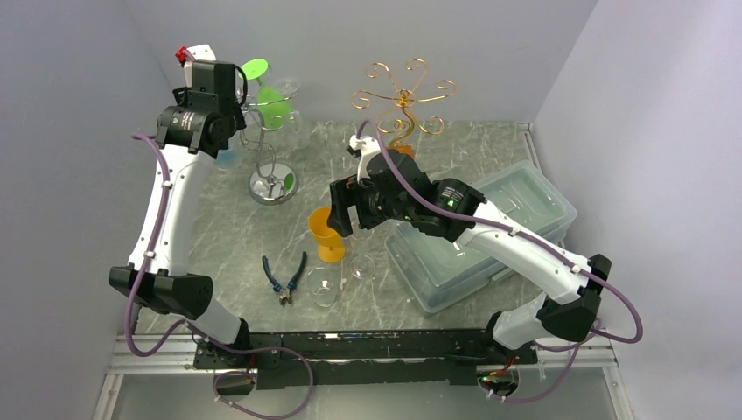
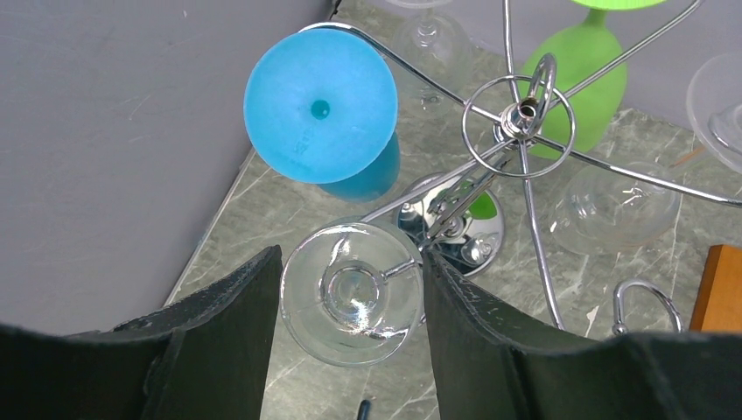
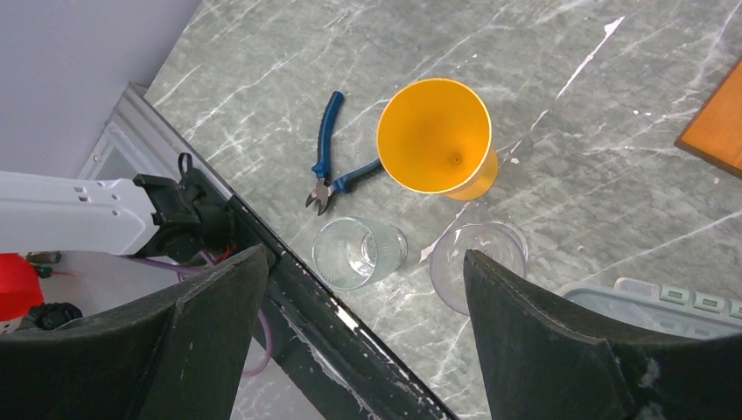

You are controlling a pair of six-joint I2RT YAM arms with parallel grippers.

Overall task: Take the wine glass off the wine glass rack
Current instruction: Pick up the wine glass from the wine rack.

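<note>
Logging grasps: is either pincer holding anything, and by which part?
The left pincer grips the clear wine glass by its round foot; the right pincer holds nothing.

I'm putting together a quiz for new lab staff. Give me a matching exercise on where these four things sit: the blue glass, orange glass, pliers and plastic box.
Things:
1. blue glass
2. orange glass
3. pliers
4. plastic box

Places:
A. lying flat, handles spread
B. partly under the right arm
C. hanging upside down on the rack
D. standing upright on the table

Pairs: 1-C, 2-D, 3-A, 4-B
</note>
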